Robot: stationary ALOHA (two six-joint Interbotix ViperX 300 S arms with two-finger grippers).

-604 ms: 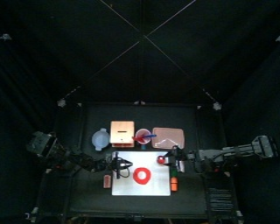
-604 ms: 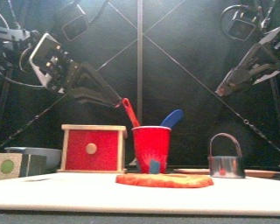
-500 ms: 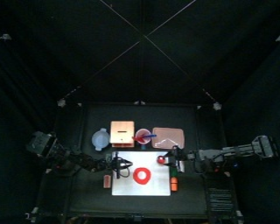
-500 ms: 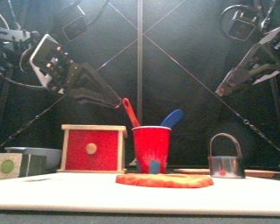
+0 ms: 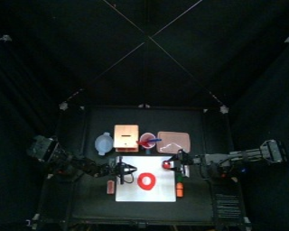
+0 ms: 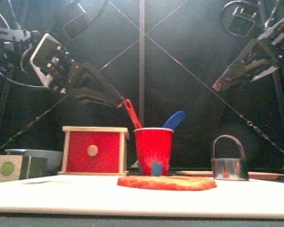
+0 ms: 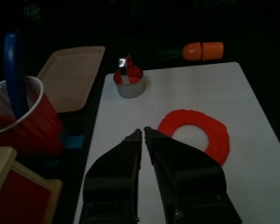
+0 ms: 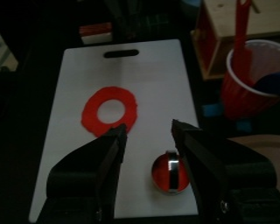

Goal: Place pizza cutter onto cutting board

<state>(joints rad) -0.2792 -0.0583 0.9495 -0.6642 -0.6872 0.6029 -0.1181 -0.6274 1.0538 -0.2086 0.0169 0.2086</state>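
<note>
black right end effector spread, now higher above white cutting board

White cutting board filling the middle of the right wrist frame, bearing a red ring and a red pizza cutter with a silvery glint. Bright red cup at centre of the front frame, holding one red handle and one blue. Red box with pale wooden edges and a round pale spot, lower left. Orange toy carrot at upper right of the left wrist frame. Tan tray at upper left there. Black table, black curtains.
</note>
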